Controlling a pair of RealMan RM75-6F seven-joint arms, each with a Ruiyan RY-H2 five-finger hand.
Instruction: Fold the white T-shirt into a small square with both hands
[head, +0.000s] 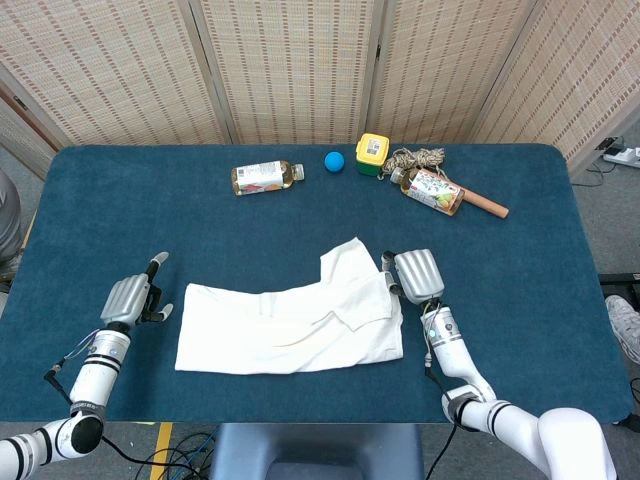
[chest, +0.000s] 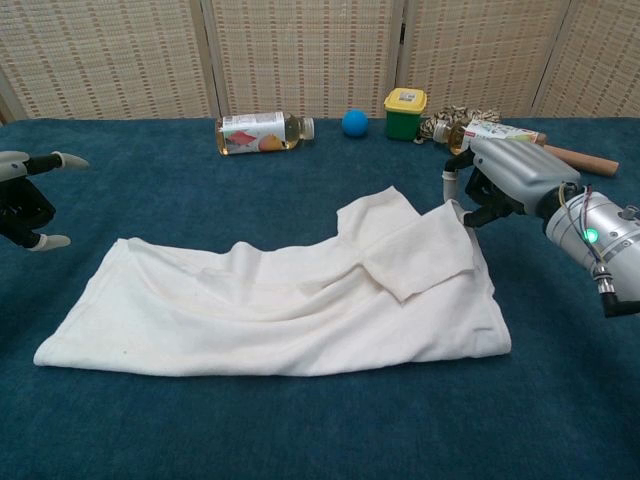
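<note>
So, shirt: the white T-shirt (head: 293, 328) lies partly folded near the front edge of the blue table (head: 90, 210), one sleeve flap turned up toward the centre.
Right hand: the right hand (chest: 498, 178) touches the shirt's right edge; whether its curled fingers pinch cloth, I cannot tell.
Left hand: the left hand (head: 132, 298) sits just beside the shirt's left end, released, grasping nothing.
Risk: with one side unheld, a pull from the right would probably drag the whole shirt sideways instead of folding it.
Risk: thin cloth may slip from the fingertips, and the loose flap could bunch into a lopsided fold.
</note>
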